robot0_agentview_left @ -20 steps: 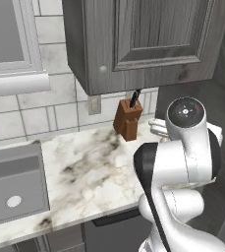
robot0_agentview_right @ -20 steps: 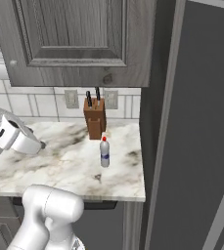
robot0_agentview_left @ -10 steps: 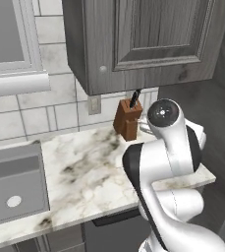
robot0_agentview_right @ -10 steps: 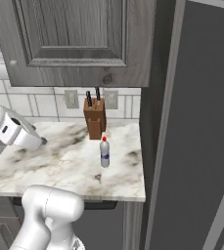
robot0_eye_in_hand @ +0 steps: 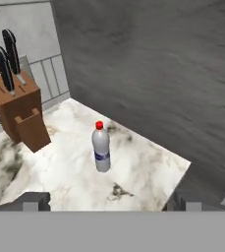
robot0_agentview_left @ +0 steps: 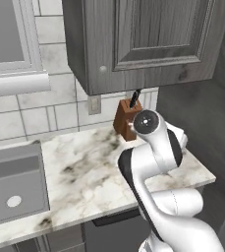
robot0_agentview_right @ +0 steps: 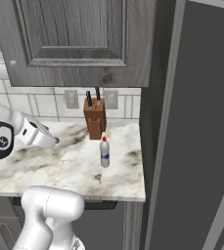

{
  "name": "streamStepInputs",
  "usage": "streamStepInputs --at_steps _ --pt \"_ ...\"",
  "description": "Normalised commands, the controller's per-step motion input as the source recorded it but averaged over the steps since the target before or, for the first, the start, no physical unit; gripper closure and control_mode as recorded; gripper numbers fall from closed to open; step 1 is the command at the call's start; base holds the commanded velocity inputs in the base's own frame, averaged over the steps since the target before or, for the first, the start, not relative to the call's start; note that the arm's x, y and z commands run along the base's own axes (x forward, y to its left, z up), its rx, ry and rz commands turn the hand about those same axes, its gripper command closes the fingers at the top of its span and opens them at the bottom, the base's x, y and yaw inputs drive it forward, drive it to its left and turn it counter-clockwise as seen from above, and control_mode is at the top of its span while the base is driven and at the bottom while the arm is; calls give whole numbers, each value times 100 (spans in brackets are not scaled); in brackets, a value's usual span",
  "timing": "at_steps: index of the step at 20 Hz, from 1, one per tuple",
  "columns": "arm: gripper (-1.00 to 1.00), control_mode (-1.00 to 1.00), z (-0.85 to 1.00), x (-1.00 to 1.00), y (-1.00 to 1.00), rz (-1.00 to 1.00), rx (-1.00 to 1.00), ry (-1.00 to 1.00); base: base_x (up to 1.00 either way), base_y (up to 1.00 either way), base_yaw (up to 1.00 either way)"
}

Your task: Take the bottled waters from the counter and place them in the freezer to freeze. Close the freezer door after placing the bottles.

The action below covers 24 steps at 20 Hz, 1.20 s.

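Left base view: marble bench (robot0_agentview_left: 84, 172) carrying a brown knife block (robot0_agentview_left: 126, 119) against the tiled wall, under a dark wood-grain wall cabinet (robot0_agentview_left: 148, 39). Grey sink basin (robot0_agentview_left: 13, 184) set into the bench at the left. Arm raised in front of the bench's right end, hiding the bench surface behind it.

Right base view: red-capped water bottle (robot0_agentview_right: 104, 153) upright on the bench (robot0_agentview_right: 59, 166), just in front of the knife block (robot0_agentview_right: 94, 118) and near the right edge of the slab. Tall grey fridge unit (robot0_agentview_right: 196, 127) directly right of the bench, its face closed as seen here. Forearm reaching in from the left edge, well apart from the bottle.

Hand view: bottle (robot0_eye_in_hand: 100, 147) centred and upright on the bench (robot0_eye_in_hand: 148, 167), knife block (robot0_eye_in_hand: 18, 110) behind it to the left, grey fridge side wall (robot0_eye_in_hand: 148, 74) behind. Gripper (robot0_eye_in_hand: 109, 204) released, fingers (robot0_eye_in_hand: 33, 201) spread wide at the bottom edge, clear of the bottle, holding nothing.

Progress, as a judgement: early stage. Red-capped bottle not yet grasped and resting on the bench; location of the blue-capped bottle not determinable. Remaining: approach and grasp, transfer into the freezer, door closure.
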Motion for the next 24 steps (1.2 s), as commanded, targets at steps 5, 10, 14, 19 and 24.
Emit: streamStepInputs --at_steps 5,10,14,19,24 --pt "-100 -100 -54 74 14 0 0 -5 0 0 0" --pt "-100 -100 -43 61 32 -2 0 -10 0 0 0" --pt "-100 -100 -25 10 23 -11 -1 -14 0 0 0" --pt "-100 -100 -6 -16 3 -21 0 -11 0 0 0" --pt "-100 -100 0 -6 -8 -35 2 0 0 0 0"
